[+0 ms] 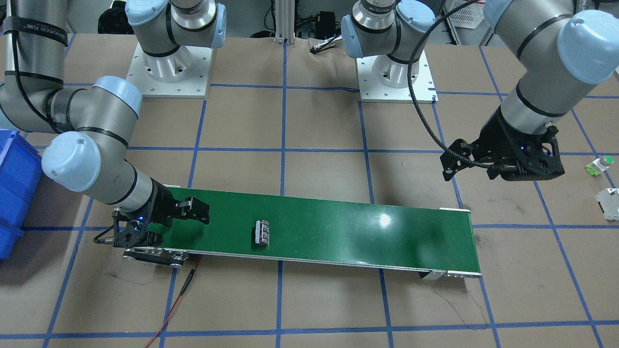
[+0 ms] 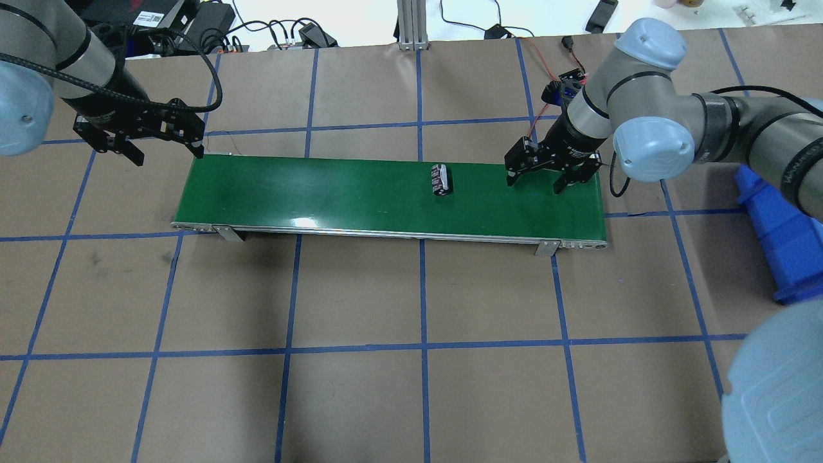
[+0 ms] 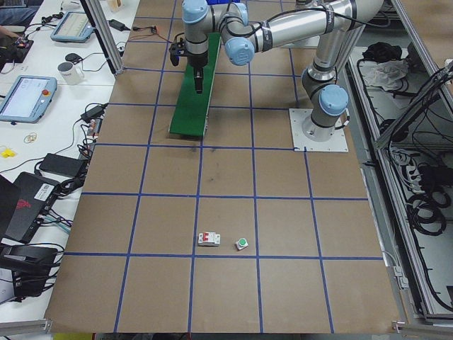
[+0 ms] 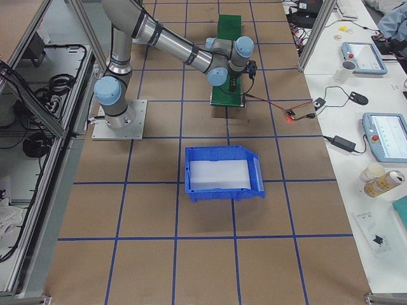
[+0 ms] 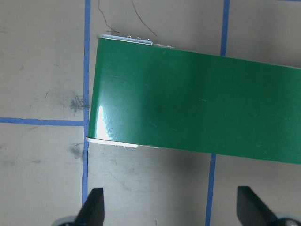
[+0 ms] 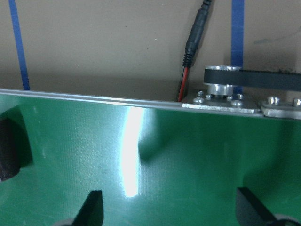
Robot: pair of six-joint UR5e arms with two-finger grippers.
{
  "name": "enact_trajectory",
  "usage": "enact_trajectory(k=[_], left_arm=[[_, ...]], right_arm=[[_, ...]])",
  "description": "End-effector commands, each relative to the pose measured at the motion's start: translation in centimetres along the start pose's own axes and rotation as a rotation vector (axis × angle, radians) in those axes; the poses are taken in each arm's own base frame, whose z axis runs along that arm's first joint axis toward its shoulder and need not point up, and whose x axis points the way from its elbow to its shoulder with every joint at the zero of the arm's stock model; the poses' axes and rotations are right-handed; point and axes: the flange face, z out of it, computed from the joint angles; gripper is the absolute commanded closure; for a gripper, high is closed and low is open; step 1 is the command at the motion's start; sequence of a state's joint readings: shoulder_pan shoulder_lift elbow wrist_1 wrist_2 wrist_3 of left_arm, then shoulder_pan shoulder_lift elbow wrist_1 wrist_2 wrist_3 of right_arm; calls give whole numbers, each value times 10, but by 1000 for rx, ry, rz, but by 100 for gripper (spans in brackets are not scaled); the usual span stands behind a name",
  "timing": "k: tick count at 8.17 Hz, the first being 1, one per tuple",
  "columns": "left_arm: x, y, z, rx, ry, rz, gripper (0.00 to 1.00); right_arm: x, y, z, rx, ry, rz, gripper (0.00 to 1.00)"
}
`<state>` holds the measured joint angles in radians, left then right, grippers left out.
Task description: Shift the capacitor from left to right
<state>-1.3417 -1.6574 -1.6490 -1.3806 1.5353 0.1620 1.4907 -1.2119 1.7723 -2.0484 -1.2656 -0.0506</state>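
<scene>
The capacitor (image 1: 261, 232) is a small dark cylinder with pale stripes. It lies on the green conveyor belt (image 1: 338, 232), right of the belt's middle in the overhead view (image 2: 440, 179). My right gripper (image 2: 535, 183) is open and empty, low over the belt's right end, a short way right of the capacitor. In the right wrist view a dark shape at the left edge (image 6: 7, 150) looks like the capacitor, beyond my open fingertips (image 6: 94, 207). My left gripper (image 2: 167, 153) is open and empty, hovering just off the belt's far left end (image 5: 197, 108).
A blue bin (image 2: 784, 244) stands on the table right of the belt. A white-and-green capped part (image 1: 599, 165) and a whitish blocky part (image 1: 610, 203) lie beyond the belt's left end. A red cable (image 1: 179, 295) trails from the belt's motor end (image 6: 225, 87).
</scene>
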Motion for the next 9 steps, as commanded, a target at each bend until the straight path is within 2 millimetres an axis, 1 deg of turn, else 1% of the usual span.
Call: enact_trajectory(k=[1, 4, 6, 7, 8, 9], left_arm=[[8, 15, -17, -1, 3, 1, 0], [7, 15, -16, 4, 1, 9, 0], [7, 14, -14, 3, 4, -2, 0], [6, 13, -12, 0, 5, -2, 0], [7, 12, -11, -1, 8, 0, 0], [8, 12, -11, -1, 11, 0, 0]], right_arm=[[0, 0, 0, 1, -1, -1, 0], [-5, -3, -3, 38, -9, 18, 0], [-12, -4, -6, 68, -3, 43, 0], [-20, -3, -3, 72, -5, 35, 0], [-26, -6, 1, 96, 3, 18, 0], [-24, -7, 5, 94, 27, 18, 2]])
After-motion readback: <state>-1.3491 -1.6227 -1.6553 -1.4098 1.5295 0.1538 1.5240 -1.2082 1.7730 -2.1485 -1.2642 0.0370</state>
